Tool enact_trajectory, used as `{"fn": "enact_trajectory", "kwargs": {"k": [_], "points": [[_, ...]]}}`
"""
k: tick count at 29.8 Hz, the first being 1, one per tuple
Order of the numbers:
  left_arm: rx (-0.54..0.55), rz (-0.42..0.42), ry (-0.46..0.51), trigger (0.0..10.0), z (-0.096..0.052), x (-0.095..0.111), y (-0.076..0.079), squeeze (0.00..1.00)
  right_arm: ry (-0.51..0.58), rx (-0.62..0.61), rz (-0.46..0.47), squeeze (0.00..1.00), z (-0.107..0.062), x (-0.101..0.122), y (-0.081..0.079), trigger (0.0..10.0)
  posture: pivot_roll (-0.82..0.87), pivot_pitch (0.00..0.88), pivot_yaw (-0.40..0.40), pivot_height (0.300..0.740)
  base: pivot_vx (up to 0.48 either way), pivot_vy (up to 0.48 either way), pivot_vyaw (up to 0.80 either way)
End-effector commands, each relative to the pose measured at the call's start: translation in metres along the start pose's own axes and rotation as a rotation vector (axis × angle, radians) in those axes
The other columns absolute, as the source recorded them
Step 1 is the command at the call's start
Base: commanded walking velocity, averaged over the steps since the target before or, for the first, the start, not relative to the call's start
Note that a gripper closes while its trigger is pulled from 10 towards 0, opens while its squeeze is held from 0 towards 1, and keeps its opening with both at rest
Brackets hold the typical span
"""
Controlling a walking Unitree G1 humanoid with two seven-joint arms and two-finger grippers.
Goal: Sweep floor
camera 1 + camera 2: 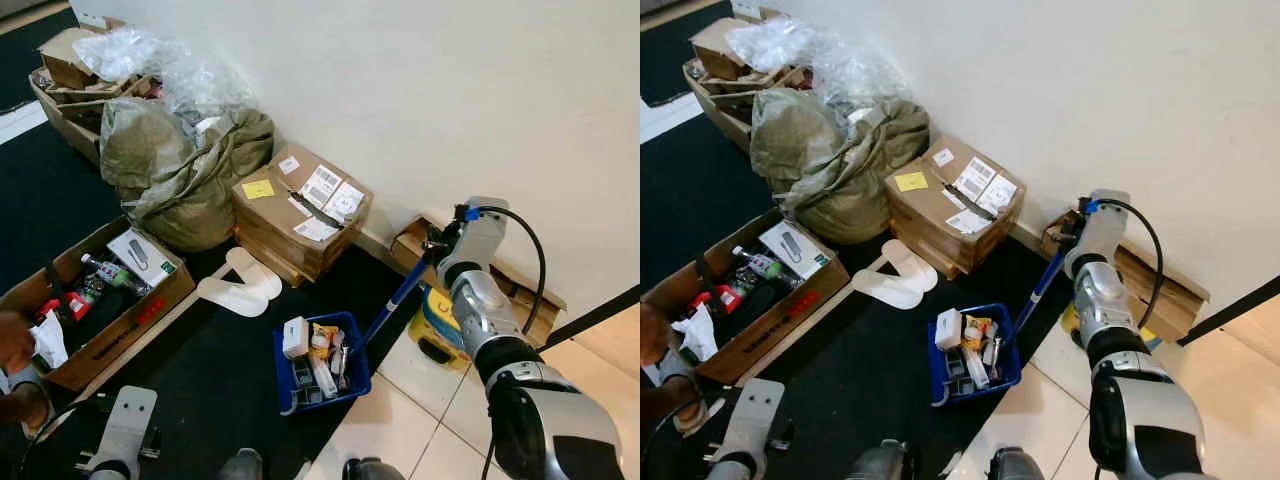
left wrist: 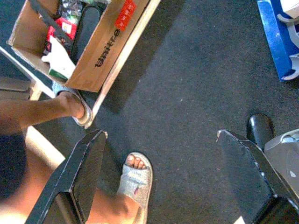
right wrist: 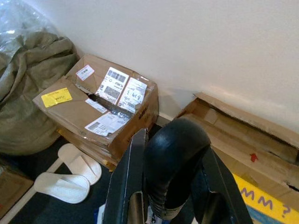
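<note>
A broom's blue handle (image 1: 395, 300) slants down from my right gripper (image 1: 438, 243) toward the blue basket (image 1: 283, 372); its head is hidden behind the basket. In the right wrist view the handle's black rounded grip end (image 3: 174, 158) sits between the two fingers (image 3: 127, 189), so my right gripper (image 3: 173, 191) is shut on it. My left gripper (image 2: 163, 179) hangs open over the black carpet (image 2: 187, 79), nothing between its fingers. The floor is black carpet (image 1: 220, 370) with white tiles (image 1: 400, 420) at the right.
A labelled cardboard box (image 1: 300, 210), green sack (image 1: 180, 170), white slippers (image 1: 240, 285) and an open carton (image 1: 120, 325) of items crowd the wall side. Flat cardboard (image 1: 520, 290) and a yellow pack (image 1: 440, 320) lie near my right arm. A person's sandalled feet (image 2: 133, 179) stand beside my left gripper.
</note>
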State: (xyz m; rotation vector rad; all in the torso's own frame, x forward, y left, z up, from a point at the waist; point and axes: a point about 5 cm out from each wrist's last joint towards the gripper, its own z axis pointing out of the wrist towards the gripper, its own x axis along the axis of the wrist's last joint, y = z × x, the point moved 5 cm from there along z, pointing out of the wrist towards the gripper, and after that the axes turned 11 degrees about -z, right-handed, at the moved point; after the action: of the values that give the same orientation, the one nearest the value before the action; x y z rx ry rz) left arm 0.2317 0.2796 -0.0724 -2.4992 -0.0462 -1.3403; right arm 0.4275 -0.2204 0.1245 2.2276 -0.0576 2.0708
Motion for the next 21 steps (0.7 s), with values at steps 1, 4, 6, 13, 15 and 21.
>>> {"fn": "enact_trajectory", "kwargs": {"k": [1, 4, 6, 13, 15, 21], "points": [[-0.018, 0.017, -0.061, 10.0, -0.006, -0.017, 0.004, 0.00, -0.037, -0.017, 0.072, 0.00, -0.003, -0.011, 0.005, 10.0, 0.10, 0.162, 0.001, 0.740, 0.000, 0.000, 0.00], [-0.021, 0.018, -0.070, 10.0, -0.006, -0.019, 0.005, 0.00, -0.028, -0.019, 0.134, 0.00, -0.002, -0.008, 0.005, 10.0, 0.10, 0.145, -0.002, 0.740, 0.000, 0.000, 0.00], [-0.024, 0.017, -0.077, 10.0, -0.006, -0.020, 0.007, 0.00, -0.022, -0.016, 0.185, 0.00, -0.001, -0.005, 0.005, 10.0, 0.10, 0.138, -0.001, 0.740, 0.000, 0.000, 0.00], [-0.030, 0.021, -0.101, 10.0, -0.007, -0.025, 0.010, 0.00, -0.011, -0.011, 0.251, 0.00, 0.002, 0.003, 0.005, 10.0, 0.10, 0.116, 0.000, 0.740, 0.000, 0.000, 0.00], [-0.031, 0.022, -0.107, 10.0, -0.008, -0.026, 0.011, 0.00, -0.007, -0.008, 0.258, 0.00, 0.003, 0.006, 0.005, 10.0, 0.09, 0.110, -0.002, 0.740, 0.000, 0.000, 0.00], [-0.038, 0.019, -0.127, 10.0, -0.008, -0.029, 0.015, 0.00, 0.015, 0.035, 0.304, 0.00, 0.006, 0.016, -0.002, 10.0, 0.09, 0.093, -0.004, 0.740, 0.000, 0.000, 0.00]]}}
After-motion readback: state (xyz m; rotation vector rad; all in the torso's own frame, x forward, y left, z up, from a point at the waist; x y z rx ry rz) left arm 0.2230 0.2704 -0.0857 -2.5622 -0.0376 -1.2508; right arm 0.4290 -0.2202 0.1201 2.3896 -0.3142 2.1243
